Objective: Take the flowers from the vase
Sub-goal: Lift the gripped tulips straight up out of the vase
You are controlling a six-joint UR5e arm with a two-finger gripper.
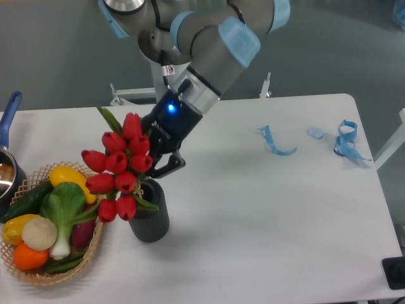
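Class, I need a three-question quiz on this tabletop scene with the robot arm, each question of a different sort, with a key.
1. True or false: the flowers lie flat on the table.
2. What is the pincer shut on?
A. the vase
B. the flowers
C. the blue strap
3. Fill in: the wicker basket of vegetables sits to the camera's ____ of the vase.

Key:
1. False; they are held above the vase.
2. B
3. left
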